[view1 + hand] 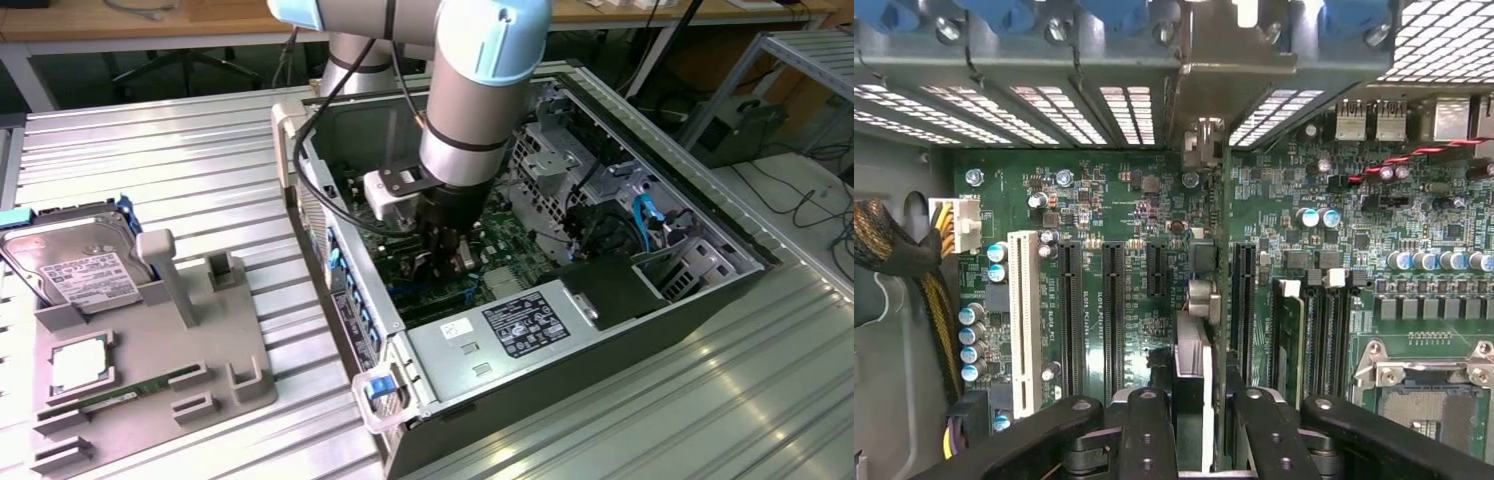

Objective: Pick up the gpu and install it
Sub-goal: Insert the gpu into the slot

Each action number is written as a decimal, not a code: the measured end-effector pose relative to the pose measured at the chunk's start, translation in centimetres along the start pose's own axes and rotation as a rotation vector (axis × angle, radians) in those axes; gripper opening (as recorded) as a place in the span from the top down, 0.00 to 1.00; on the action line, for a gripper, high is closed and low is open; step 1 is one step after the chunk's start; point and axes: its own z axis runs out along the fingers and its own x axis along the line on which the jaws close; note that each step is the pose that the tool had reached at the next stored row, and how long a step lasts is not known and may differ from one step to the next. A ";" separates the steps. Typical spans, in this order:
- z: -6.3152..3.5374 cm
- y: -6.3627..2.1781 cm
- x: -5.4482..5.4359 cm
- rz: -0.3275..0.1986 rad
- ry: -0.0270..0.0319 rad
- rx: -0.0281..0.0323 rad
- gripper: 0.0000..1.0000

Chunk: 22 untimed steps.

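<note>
The gripper (1194, 440) is clamped on the gpu (1194, 300), held edge-on just beyond its fingertips, above the motherboard (1134, 200) slots inside the computer case (694, 290). Any sideways misalignment there could jam the card's edge against a slot wall.

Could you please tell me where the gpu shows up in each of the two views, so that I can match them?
Exterior view: the gpu hangs under the gripper, deep inside the open computer case.
Wrist view: the gpu is seen edge-on, clamped between the gripper's fingers, above the expansion slots.
Shared landmark: the green motherboard.
</note>
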 end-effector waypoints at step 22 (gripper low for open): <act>-2.38 -0.01 0.0 0.000 -0.0001 0.0063 0.64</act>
